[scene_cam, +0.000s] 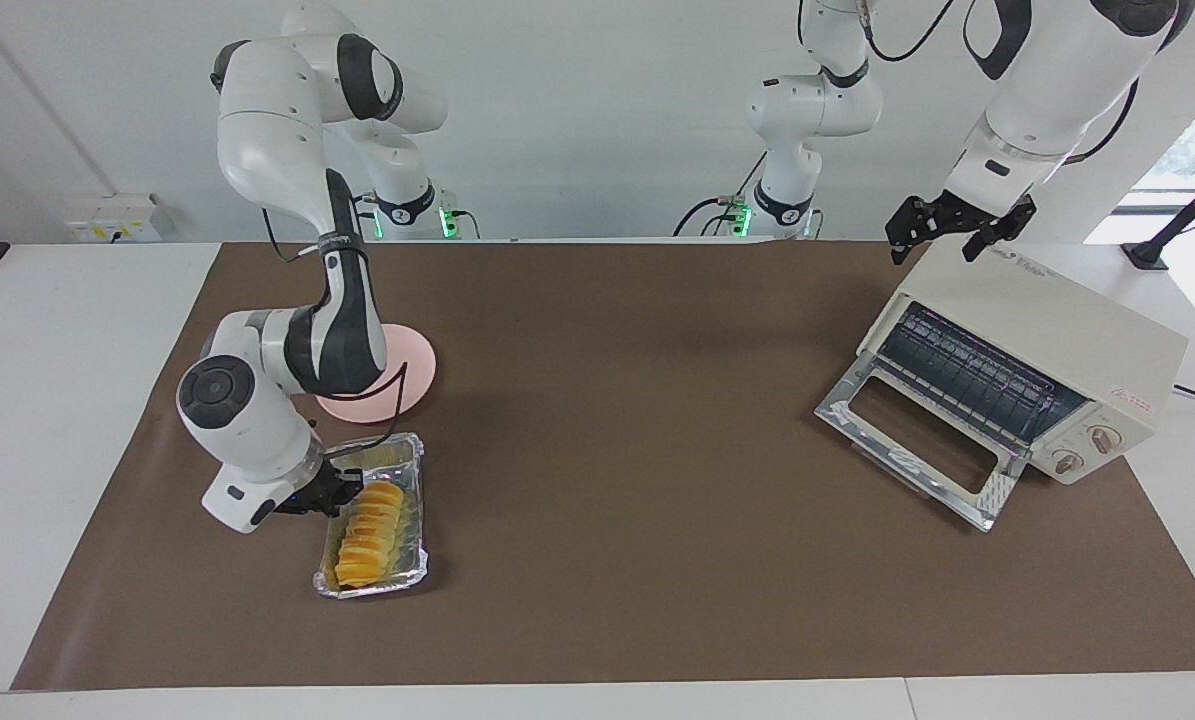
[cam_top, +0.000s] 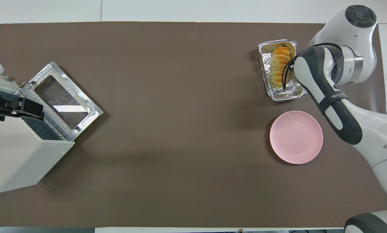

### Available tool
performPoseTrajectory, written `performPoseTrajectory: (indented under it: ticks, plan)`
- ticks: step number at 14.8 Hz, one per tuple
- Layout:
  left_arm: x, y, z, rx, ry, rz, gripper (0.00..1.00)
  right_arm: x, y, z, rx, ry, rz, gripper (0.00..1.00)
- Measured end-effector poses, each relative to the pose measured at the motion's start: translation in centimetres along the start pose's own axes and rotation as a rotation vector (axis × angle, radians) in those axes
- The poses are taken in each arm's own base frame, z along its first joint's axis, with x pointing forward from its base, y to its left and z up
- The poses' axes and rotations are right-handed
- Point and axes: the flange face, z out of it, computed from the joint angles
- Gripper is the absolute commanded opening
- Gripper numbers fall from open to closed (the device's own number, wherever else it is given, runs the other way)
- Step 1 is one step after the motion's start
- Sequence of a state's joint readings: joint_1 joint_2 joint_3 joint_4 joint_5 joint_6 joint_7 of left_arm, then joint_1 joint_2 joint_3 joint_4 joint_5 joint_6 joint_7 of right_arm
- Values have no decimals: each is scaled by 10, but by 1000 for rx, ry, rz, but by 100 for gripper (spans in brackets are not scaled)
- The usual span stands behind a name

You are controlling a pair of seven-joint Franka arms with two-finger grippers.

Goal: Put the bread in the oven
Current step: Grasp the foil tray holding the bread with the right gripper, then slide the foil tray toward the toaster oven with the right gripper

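Facing view: the bread (scene_cam: 369, 534) lies in the foil tray (scene_cam: 409, 578), with the right gripper (scene_cam: 345, 494) fingers closed at its left long side.
The pink plate (scene_cam: 409, 365) sits near those fingers, nearer the robots. The left gripper (scene_cam: 950, 226) waits with fingers spread over the open oven (scene_cam: 1047, 330) at the bench's (scene_cam: 617, 450) other end.

Oven (cam_top: 15, 155) partly cut off
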State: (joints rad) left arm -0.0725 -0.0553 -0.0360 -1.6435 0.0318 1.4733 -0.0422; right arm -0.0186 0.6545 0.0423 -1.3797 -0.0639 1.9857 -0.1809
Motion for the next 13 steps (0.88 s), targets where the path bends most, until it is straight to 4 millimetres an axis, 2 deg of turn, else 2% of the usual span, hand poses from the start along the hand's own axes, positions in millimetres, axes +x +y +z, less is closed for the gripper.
performPoseTrajectory:
  ticks: [4, 6, 7, 8, 10, 11, 13]
  plan:
    - [0, 0, 0, 0, 0, 0, 100, -1, -2, -8, 6, -9, 0, 0]
    - [0, 0, 0, 0, 0, 0, 100, -3, -11, -30, 32, -45, 16, 0]
    - [0, 0, 0, 0, 0, 0, 100, -2, -21, -47, 53, -55, 45, 0]
    - [0, 0, 0, 0, 0, 0, 100, 0, -36, -66, 73, -58, 70, 0]
    - [0, 0, 0, 0, 0, 0, 100, 3, -86, -105, 104, -54, 113, 0]
    - [0, 0, 0, 0, 0, 0, 100, 5, -118, -119, 106, -53, 137, 0]
    - [0, 0, 0, 0, 0, 0, 100, 5, -188, -134, 120, -48, 172, 0]
